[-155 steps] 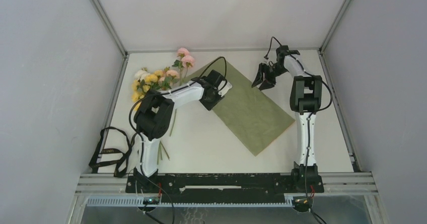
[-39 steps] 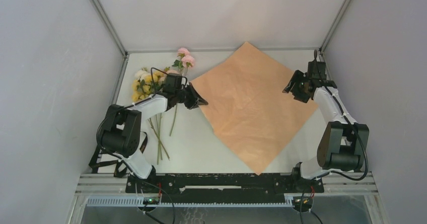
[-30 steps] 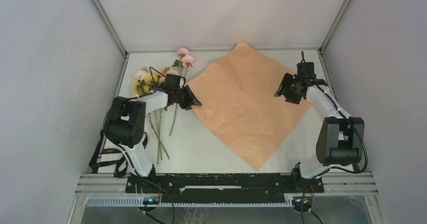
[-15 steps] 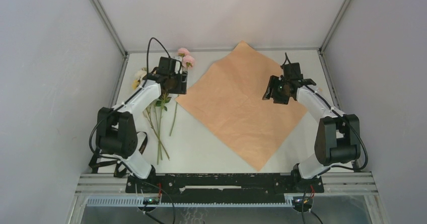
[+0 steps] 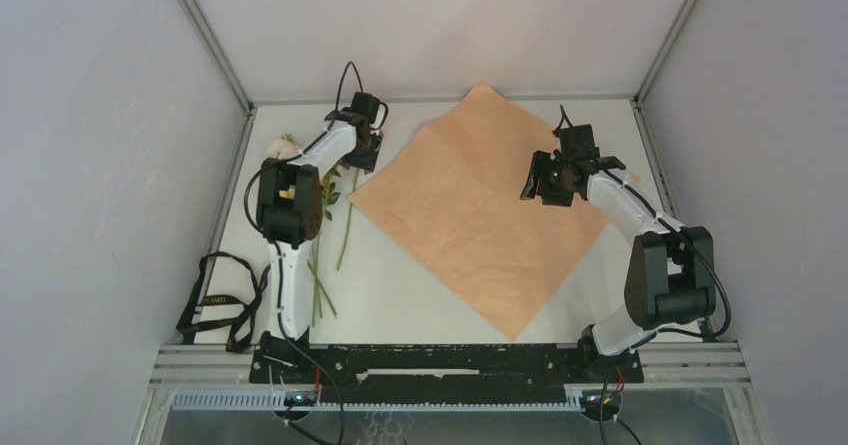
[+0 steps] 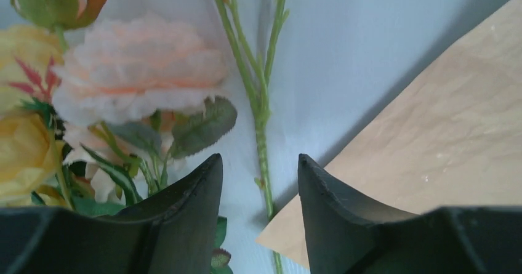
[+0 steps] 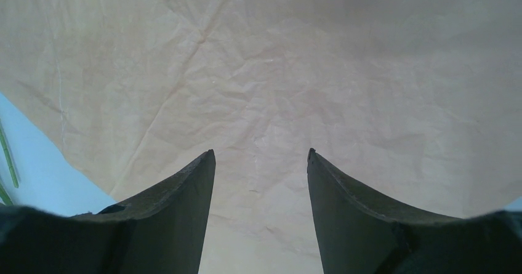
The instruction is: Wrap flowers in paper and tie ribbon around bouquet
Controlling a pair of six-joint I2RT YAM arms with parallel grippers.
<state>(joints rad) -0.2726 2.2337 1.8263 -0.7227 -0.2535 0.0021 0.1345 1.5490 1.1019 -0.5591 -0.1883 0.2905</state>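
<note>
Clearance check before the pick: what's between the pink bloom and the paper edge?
One green stem, lying on bare table between the pink bloom and the paper. Left wrist view shows it.

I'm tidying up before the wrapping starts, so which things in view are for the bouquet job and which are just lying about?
For the job:
long-stemmed artificial flowers in yellow, pink and white
large square peach paper sheet
narrow black ribbon with pale lettering

Just lying about:
nothing loose visible; only the rig's black base bar
</note>
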